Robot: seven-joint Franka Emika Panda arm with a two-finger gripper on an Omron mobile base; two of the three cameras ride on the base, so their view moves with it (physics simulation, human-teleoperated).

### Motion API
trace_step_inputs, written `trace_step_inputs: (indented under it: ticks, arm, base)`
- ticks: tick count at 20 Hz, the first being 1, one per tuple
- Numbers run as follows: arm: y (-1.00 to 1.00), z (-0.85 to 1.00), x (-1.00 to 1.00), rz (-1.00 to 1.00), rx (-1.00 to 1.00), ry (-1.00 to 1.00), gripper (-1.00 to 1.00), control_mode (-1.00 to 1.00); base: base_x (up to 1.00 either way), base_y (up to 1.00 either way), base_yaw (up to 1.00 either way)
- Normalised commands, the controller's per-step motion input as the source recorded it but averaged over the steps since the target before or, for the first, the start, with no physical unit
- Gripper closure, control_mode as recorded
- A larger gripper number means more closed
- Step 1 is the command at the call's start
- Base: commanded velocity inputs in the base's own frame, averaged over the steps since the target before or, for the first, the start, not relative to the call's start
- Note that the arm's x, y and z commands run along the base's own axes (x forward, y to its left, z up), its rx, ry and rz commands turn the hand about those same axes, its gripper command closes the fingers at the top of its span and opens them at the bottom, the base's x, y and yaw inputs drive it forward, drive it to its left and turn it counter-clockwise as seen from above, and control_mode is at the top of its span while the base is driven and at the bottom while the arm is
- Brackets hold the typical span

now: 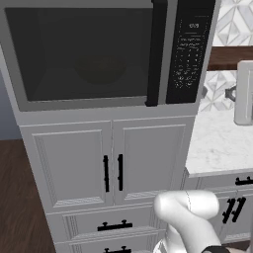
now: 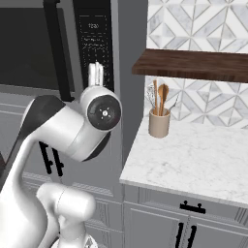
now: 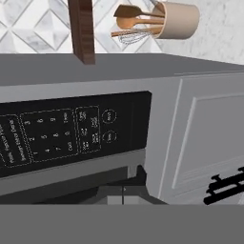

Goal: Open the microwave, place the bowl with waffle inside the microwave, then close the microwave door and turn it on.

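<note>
The microwave is built in above grey cabinets. Its microwave door is closed, with the black bar handle upright beside the keypad panel. A dim round shape behind the dark glass looks like the bowl with waffle; I cannot make out the waffle. My gripper is shut, empty, and points at the lower part of the keypad. Whether it touches the keypad I cannot tell. The hand view is rolled sideways: the keypad sits close ahead, just above the closed fingertips.
A marble counter runs right of the microwave column, with a beige utensil holder under a dark wooden shelf. Grey cabinet doors and drawers sit below the microwave.
</note>
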Motion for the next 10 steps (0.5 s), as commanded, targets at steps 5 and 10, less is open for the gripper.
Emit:
trace_step_inputs:
  ticks: [5,10]
  arm:
    - [0.00,-0.01,0.55,0.00,0.00,0.02,1.00,-1.00]
    - [0.00,-0.09,0.38,0.00,0.00,0.00,1.00,-1.00]
  base:
    - [0.00,0.00,0.00]
    - [0.00,0.00,0.00]
